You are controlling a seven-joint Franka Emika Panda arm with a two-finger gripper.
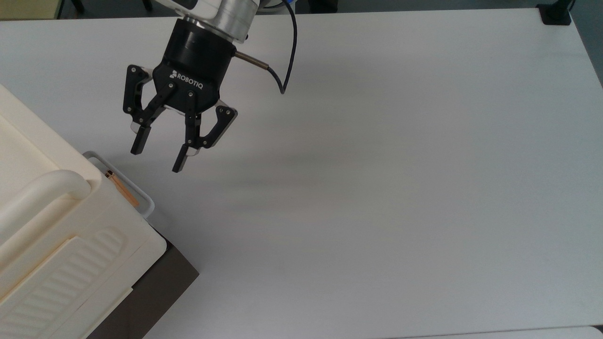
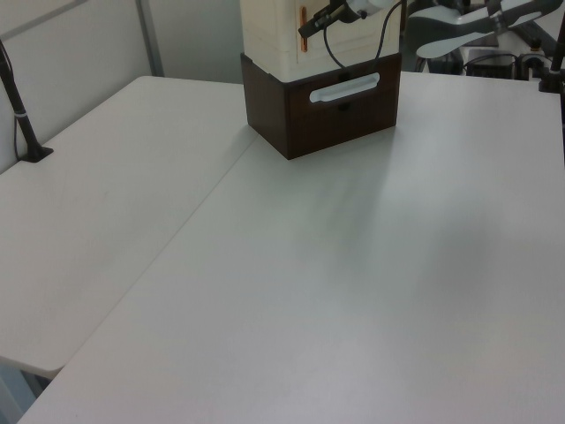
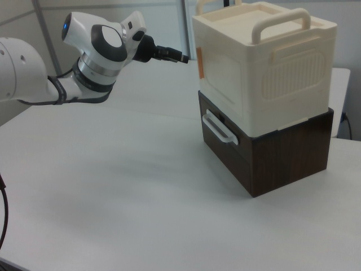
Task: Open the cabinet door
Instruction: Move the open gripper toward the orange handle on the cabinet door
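The cabinet is a cream box with a thick bar handle, standing on a dark brown base. Its cabinet door is shut flat against the front, with a tan handle at its edge. From above, that tan handle shows at the cabinet's front edge. My gripper hangs open and empty a short way in front of it, fingers pointing at the door. In the left view the gripper lies just before the door. The right view has the gripper level with the handle's top, apart from it.
A pale drawer handle juts from the brown base below the door. The white table stretches wide to the top view's right. A black clamp sits at the far corner, and a black post stands at the left view's left.
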